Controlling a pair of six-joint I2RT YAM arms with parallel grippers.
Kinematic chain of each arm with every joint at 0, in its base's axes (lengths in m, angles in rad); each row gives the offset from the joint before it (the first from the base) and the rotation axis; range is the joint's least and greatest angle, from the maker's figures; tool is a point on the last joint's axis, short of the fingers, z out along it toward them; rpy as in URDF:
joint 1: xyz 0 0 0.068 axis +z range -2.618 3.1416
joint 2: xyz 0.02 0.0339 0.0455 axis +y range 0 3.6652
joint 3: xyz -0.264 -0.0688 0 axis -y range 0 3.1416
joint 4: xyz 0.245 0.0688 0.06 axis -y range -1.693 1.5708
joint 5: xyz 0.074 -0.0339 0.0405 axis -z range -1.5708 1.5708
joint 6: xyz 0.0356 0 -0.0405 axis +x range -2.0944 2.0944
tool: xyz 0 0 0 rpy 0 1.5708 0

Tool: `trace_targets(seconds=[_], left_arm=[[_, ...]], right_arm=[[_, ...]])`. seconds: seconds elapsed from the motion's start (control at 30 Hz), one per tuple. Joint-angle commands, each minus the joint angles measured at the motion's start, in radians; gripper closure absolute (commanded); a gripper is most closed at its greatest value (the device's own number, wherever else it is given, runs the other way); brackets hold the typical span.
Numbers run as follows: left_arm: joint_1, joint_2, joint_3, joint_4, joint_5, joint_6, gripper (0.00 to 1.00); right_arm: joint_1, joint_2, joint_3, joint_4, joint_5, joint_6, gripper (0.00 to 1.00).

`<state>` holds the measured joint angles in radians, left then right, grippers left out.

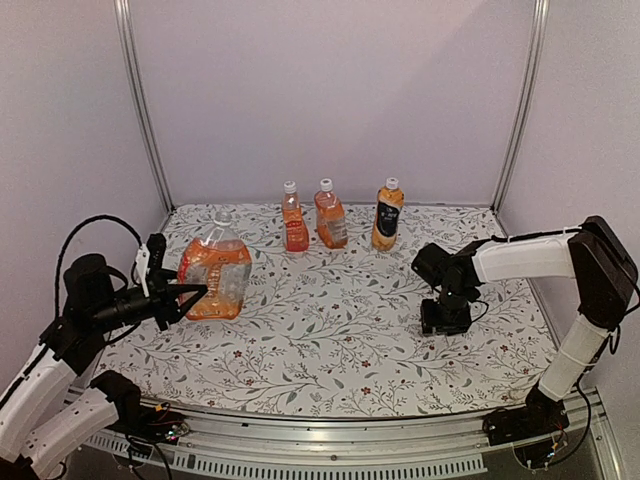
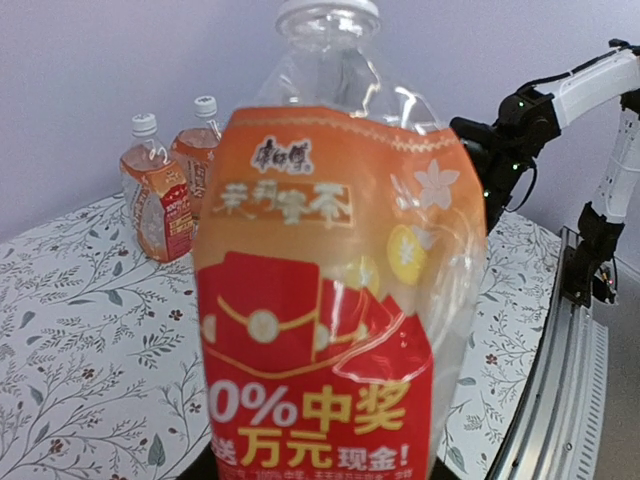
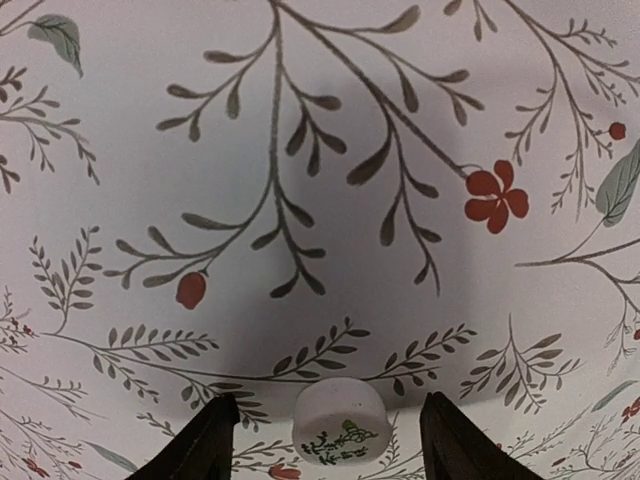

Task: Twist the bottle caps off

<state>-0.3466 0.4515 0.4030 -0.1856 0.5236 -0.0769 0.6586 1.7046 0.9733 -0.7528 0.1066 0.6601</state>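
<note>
My left gripper point(image 1: 188, 293) is shut on a large clear bottle of orange drink point(image 1: 214, 268) with a red and orange label, held upright at the table's left. The bottle fills the left wrist view point(image 2: 330, 300), and its clear neck point(image 2: 328, 20) shows no cap. My right gripper point(image 1: 445, 318) points straight down at the table on the right, open. A loose white cap point(image 3: 340, 425) lies on the cloth between its black fingertips point(image 3: 210, 445), touching neither. Three small bottles with white caps point(image 1: 290, 187) point(image 1: 326, 185) point(image 1: 392, 184) stand at the back.
The table carries a white cloth with a leaf and flower print point(image 1: 330, 330). Two of the small back bottles point(image 2: 160, 200) show in the left wrist view. Metal frame posts point(image 1: 140, 100) stand at the back corners, and a rail point(image 1: 330, 440) runs along the near edge.
</note>
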Motion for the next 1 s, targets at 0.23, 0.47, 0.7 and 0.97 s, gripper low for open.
trace_targets(seconds=[0.23,0.47,0.7,0.97], left_arm=[[0.015,-0.044,0.058,-0.044,0.305,0.152,0.85],[-0.052,0.005,0.139,-0.083,0.397,0.266,0.81],[-0.101,0.052,0.176,-0.089,0.398,0.277,0.8],[-0.115,0.076,0.194,-0.082,0.391,0.277,0.8]], right_arm=[[0.088,-0.178,0.245,-0.161,-0.038,-0.201,0.01],[0.27,-0.402,0.35,0.441,-0.551,-0.429,0.02],[0.448,-0.216,0.639,0.602,-0.604,-0.517,0.03],[0.504,-0.016,0.806,0.597,-0.662,-0.559,0.13]])
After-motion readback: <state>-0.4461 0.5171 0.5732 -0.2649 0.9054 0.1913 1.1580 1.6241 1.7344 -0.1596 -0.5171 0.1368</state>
